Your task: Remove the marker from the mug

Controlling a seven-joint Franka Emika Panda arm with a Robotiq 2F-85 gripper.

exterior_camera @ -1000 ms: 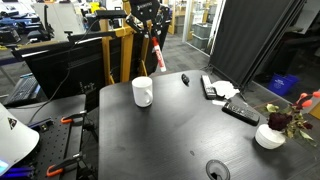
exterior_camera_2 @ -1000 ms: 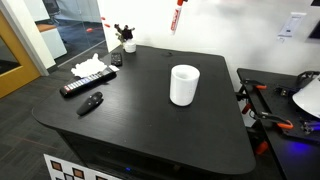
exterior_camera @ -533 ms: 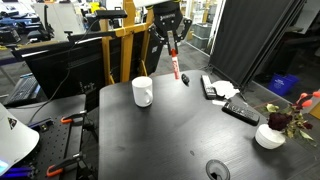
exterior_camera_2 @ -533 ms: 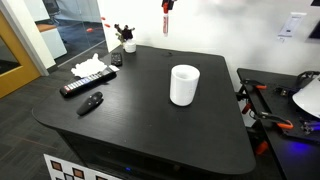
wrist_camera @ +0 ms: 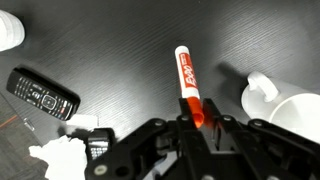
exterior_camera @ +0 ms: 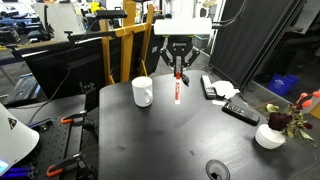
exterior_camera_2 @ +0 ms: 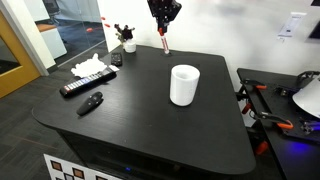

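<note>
While the marker (exterior_camera: 178,90) hung upright over the tabletop (exterior_camera: 170,140), out of the mug (exterior_camera: 142,91) and near it, the hand (exterior_camera: 179,73) was clamped on just its top end; released there, it could have toppled and rolled off.

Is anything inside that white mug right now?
Nothing shows inside the mug; its visible inner wall is plain white, though the near wall hides the very bottom. The marker hangs outside it, pinched in the claw above the table.
</note>
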